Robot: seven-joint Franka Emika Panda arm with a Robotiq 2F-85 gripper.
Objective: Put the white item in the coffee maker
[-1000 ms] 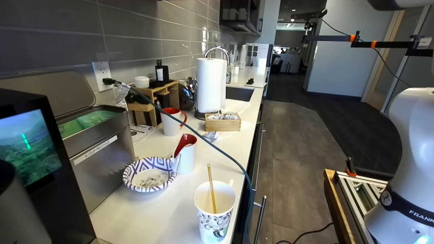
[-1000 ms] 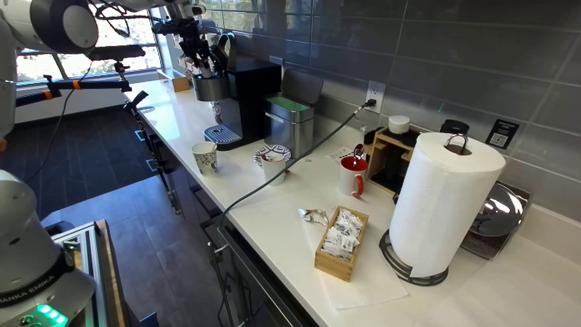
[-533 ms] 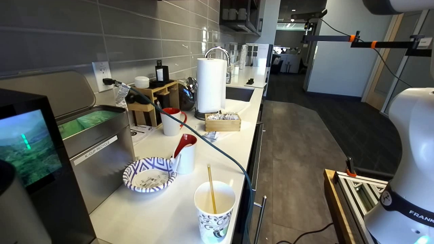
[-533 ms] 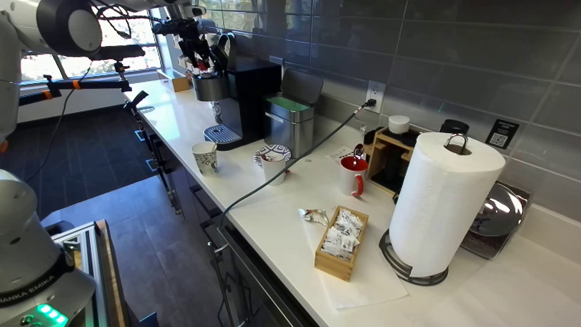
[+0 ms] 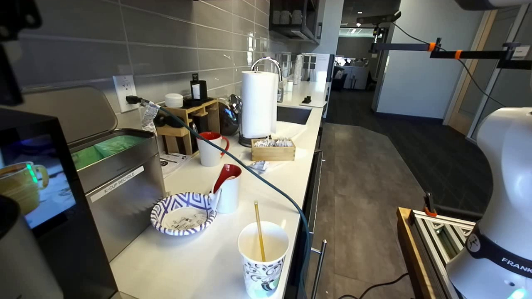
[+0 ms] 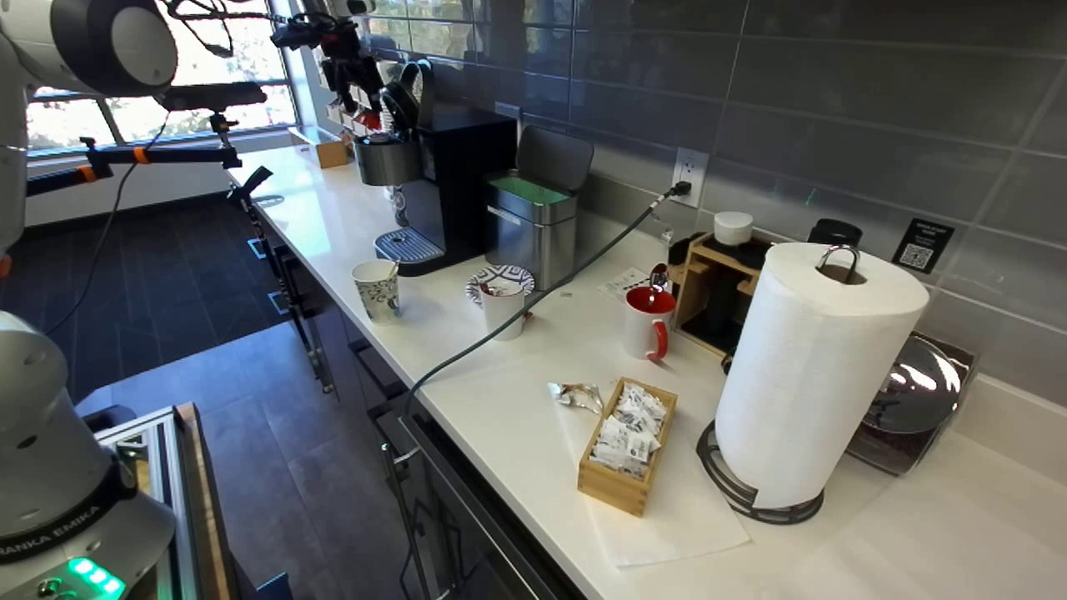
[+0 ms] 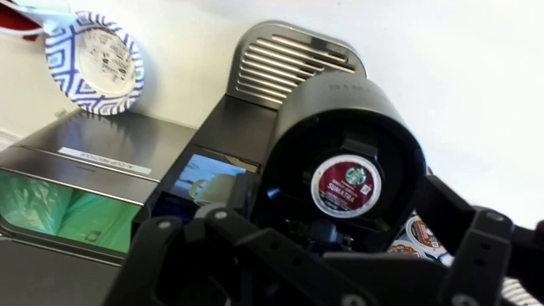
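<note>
Wrist view: tool (image 7: 335, 187) wide, jaws well apart over the open head of the coffee maker (image 7: 327, 97). White-rimmed Sumatra pod (image 7: 346, 185) sits inside that head, maroon lid showing. In an exterior view, tool hangs above the coffee maker. K-cup bin (image 6: 525, 246) just beside it on the table (image 6: 508, 417), patterned bowl (image 7: 63, 55) near the bin.

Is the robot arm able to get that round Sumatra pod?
Probably yes: nothing covers the Sumatra pod sitting in the coffee maker, and the end effector hangs open above it.
</note>
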